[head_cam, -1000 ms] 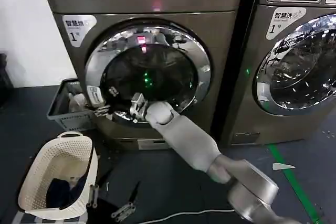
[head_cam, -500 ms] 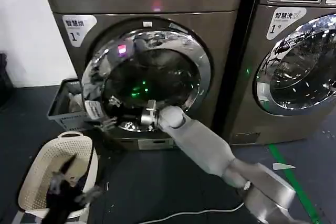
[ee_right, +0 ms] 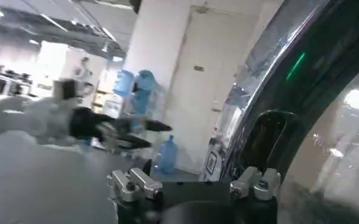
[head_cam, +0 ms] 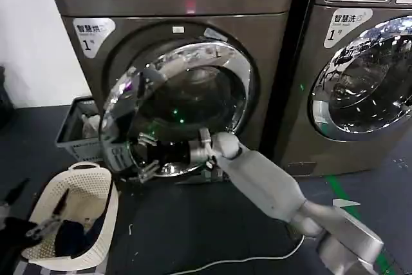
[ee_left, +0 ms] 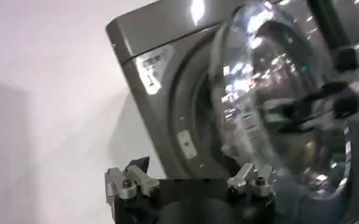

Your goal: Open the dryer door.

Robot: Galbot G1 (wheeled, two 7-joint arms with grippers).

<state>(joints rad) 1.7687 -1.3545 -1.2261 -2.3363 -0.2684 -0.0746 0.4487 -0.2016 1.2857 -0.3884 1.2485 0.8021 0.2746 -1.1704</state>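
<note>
My right gripper point(head_cam: 147, 164) sits at the door point(head_cam: 138, 117) rim's lower left, apparently closed on it; door ajar, hinged right, so I'd keep swinging rightward. Left gripper point(head_cam: 32, 228) idles over basket point(head_cam: 45, 205), looks spread.

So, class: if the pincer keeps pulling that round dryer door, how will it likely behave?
The dryer door looks rigid, chrome-rimmed with thick glass, so probably heavy and stiff. It hangs ajar off the dryer, so it should swing in an arc, not slide. Its glossy rim may be slippery for the right pincer.
</note>
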